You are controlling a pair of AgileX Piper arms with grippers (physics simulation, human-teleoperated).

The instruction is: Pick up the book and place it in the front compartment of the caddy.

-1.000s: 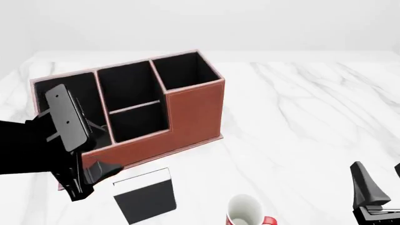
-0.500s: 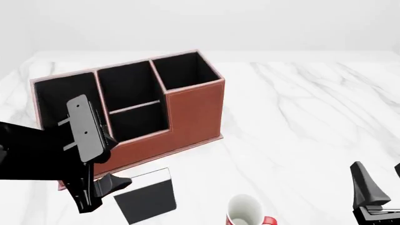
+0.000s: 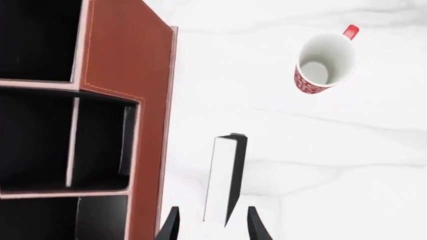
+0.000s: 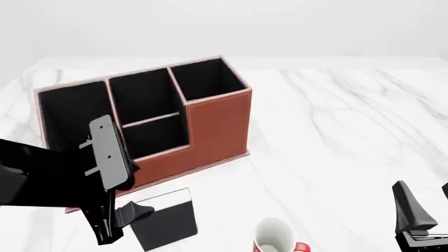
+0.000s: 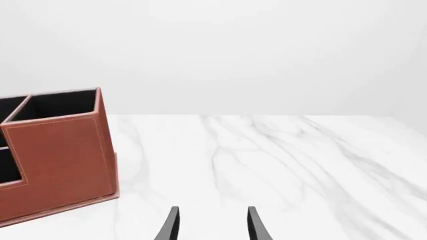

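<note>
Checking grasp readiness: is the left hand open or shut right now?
Open. In the left wrist view the left hand shows its two fingertips apart, with the near end of the book lined up between them, not yet gripped.

Bright, even, diffuse light throughout, with no visible source. Renders are sharp edge to edge, free of blur, glare and lens distortion. Shadows are faint and soft on the table (image 4: 336,131). The caddy (image 4: 217,126) lining reads uniformly black, hiding detail inside its cells.
</note>
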